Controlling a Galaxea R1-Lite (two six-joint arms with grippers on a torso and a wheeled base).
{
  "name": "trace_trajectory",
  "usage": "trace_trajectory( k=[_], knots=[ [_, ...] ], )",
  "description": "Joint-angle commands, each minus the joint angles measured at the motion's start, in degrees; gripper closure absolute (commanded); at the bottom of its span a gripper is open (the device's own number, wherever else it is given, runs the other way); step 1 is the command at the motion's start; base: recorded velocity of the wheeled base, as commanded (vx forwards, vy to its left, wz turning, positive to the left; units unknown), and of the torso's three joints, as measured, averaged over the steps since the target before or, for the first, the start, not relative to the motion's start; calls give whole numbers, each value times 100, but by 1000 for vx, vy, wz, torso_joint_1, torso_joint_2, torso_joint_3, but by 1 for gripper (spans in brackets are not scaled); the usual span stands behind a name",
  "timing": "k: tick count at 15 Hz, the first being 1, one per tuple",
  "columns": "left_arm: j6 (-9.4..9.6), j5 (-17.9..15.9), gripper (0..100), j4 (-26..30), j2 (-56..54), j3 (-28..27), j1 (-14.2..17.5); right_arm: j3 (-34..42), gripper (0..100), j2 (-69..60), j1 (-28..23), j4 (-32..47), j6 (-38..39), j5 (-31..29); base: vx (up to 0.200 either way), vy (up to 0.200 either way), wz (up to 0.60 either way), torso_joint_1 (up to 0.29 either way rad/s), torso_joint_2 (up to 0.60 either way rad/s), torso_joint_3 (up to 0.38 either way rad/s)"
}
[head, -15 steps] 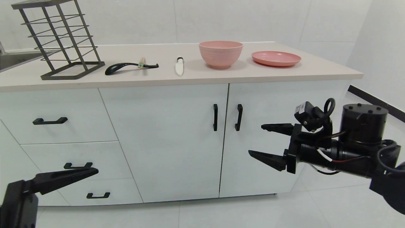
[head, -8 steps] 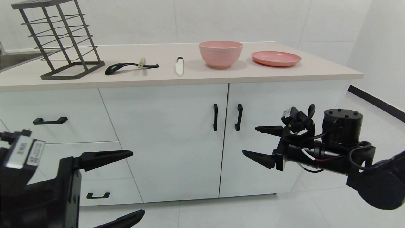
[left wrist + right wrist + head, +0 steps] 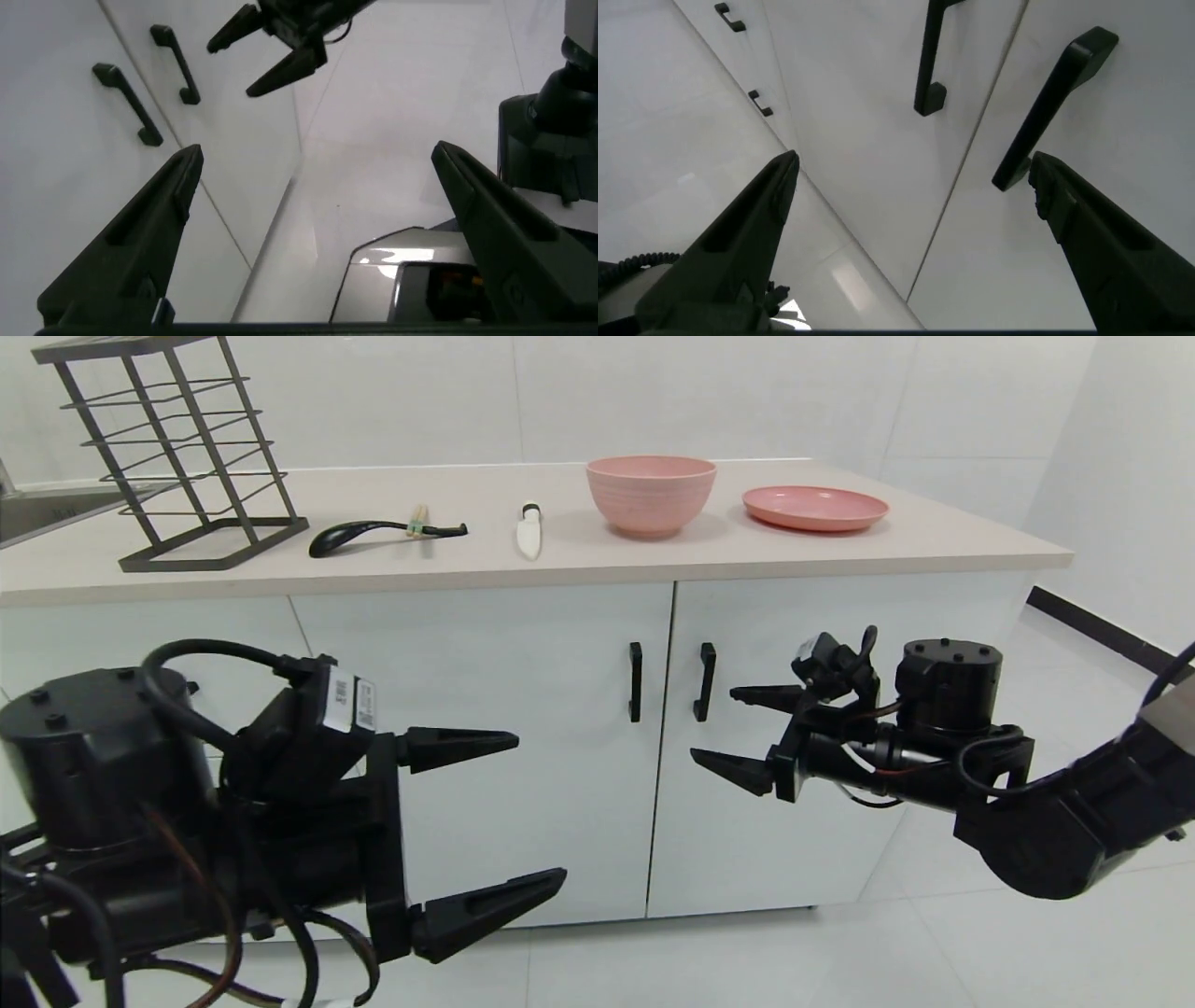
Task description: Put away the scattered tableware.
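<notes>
Hovering with the left claw (image 3: 540, 807) and the right claw (image 3: 714, 723) both spread wide and empty before the cabinet doors (image 3: 523, 728), below the desk (image 3: 653, 555) carrying the pink bowl (image 3: 651, 490), pink plate (image 3: 814, 507), white knife (image 3: 529, 534), black spoon (image 3: 341, 534) and chopsticks (image 3: 418, 518) to the right of the wire rack (image 3: 177, 457).

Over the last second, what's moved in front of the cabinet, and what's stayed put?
The left end effector moved from the left toward the middle, open and empty. The right end effector slid left toward the cabinet door handles, also open. Nothing was grasped or released. The bowl, plate, knife, spoon and rack stayed put on the counter.
</notes>
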Motion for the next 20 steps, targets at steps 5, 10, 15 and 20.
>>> trace_trajectory(
  k=[5, 10, 15, 20],
  knots=[
    [0, 360, 0, -1286, 1515, -532, -546, -425, 0, 291, -203, -11, -8, 20, 0, 0, 0, 0, 0, 0],
    [-80, 606, 0, -1998, 2210, -962, -713, -733, 0, 827, -203, -450, 27, 108, 0, 0, 0, 0, 0, 0],
    [-71, 606, 0, -2016, 2553, -1349, -643, -979, 0, 1029, -194, -459, 36, 275, 0, 0, 0, 0, 0, 0],
    [-299, 562, 0, -2016, 2983, -1894, -590, -1313, 0, 1266, -141, -459, 36, 460, 0, 0, 0, 0, 0, 0]
  ],
)
